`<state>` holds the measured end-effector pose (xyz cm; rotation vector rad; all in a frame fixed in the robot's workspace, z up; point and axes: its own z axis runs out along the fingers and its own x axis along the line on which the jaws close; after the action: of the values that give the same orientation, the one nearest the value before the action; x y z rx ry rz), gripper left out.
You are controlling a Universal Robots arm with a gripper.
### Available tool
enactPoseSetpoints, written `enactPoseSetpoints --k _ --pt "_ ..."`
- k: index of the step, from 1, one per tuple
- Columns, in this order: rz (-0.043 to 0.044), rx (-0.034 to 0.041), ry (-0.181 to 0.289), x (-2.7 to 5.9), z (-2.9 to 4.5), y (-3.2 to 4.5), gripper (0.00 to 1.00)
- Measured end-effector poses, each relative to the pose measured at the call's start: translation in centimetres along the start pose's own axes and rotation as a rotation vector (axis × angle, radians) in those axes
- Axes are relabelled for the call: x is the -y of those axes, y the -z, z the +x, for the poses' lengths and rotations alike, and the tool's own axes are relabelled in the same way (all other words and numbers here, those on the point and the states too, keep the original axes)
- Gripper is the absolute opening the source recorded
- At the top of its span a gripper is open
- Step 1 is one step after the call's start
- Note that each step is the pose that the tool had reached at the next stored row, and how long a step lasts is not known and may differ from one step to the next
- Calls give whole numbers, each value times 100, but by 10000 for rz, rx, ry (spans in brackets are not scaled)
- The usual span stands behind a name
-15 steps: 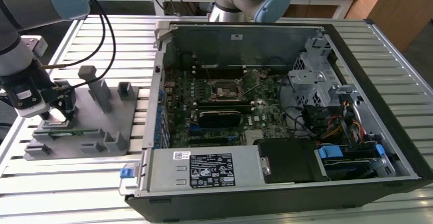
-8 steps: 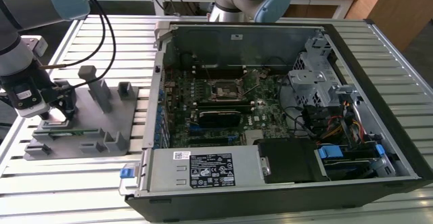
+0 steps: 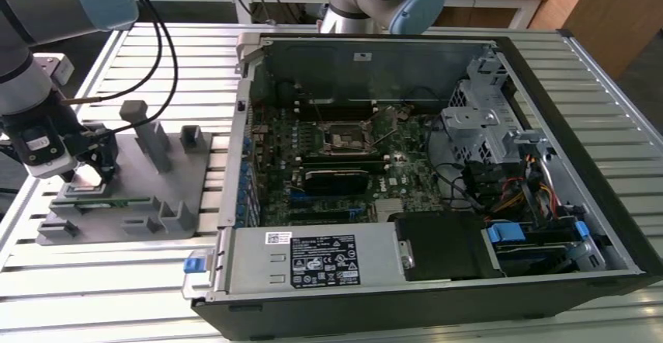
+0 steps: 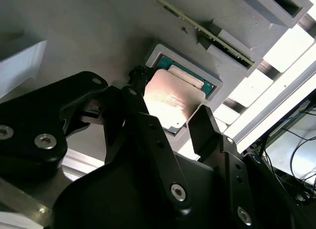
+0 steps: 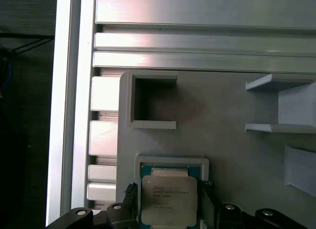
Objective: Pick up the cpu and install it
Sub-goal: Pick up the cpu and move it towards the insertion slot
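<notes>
The cpu (image 5: 169, 202) is a flat silver square that lies in a green-lined pocket of the grey fixture (image 3: 140, 192) at the exterior view's left. In the second wrist view its lid (image 4: 168, 98) glows under the light. My gripper (image 3: 88, 174) is down over that pocket, open, with one black finger (image 4: 136, 81) at one edge of the cpu and the other finger (image 4: 203, 121) at the opposite edge. The cpu still lies flat in the pocket. The motherboard socket (image 3: 340, 135) sits open-faced inside the computer case (image 3: 580, 164), far from the gripper.
A long green memory stick (image 4: 202, 29) lies in a slot of the fixture beside the pocket. Grey posts (image 3: 140, 129) rise from the fixture near the gripper. The case holds a drive cage (image 3: 482, 122), cables and a power supply (image 3: 310, 259). Slatted aluminium table (image 3: 93, 281) all around.
</notes>
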<state>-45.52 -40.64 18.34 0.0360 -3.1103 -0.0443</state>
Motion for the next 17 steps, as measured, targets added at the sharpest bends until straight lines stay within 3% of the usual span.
enactPoseSetpoints --k 5,6,17 --pt "1 -2 -1 -1 0 1 60" --pt "1 -2 -1 -1 0 1 54" --pt "-1 1 -1 -3 1 43 54"
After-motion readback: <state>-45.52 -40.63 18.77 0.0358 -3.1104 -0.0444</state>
